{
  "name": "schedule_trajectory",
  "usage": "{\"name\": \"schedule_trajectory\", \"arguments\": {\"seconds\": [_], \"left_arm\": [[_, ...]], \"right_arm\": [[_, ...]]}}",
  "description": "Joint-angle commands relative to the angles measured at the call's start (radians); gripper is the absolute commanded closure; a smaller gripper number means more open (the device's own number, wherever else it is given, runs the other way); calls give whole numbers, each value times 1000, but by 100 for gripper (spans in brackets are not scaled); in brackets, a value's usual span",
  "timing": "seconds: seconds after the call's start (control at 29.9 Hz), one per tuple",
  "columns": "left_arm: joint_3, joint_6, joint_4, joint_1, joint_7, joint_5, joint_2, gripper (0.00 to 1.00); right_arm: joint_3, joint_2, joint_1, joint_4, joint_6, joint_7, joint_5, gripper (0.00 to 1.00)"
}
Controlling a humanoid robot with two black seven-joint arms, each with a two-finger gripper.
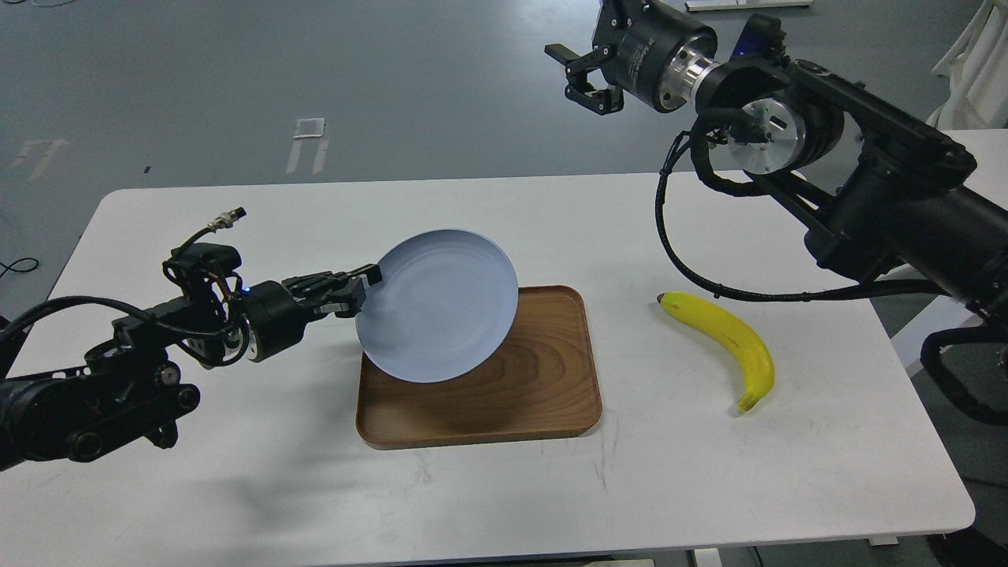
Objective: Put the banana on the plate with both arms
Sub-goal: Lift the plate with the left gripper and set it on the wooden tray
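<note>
Grey floor lies behind a white table (236,488) that carries a brown wooden tray (551,394) at its middle. My left hand (364,287) is clamped on the left rim of the plate (441,303), holding it tilted above the tray with its face turned up and toward me. The banana (728,339) lies flat on the table to the right of the tray, well apart from the plate, its long axis running from the dark tip at the far left down to the near right. My right hand (579,72) hangs high over the far table edge with its fingers spread and nothing in them. It is clearly the nearer hand: the banana sits below it, toward me and a bit to the right. I judge the next move needs my left hand lowered to set the plate on the tray.
</note>
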Motion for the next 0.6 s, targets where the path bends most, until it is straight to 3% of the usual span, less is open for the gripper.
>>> {"name": "schedule_trajectory", "arguments": {"seconds": [0.0, 0.57], "left_arm": [[22, -1, 19, -14, 18, 3, -24, 100], [131, -1, 142, -46, 38, 1, -170, 100]], "right_arm": [[0, -1, -2, 0, 0, 0, 0, 0], [0, -6, -15, -1, 1, 0, 0, 0]]}}
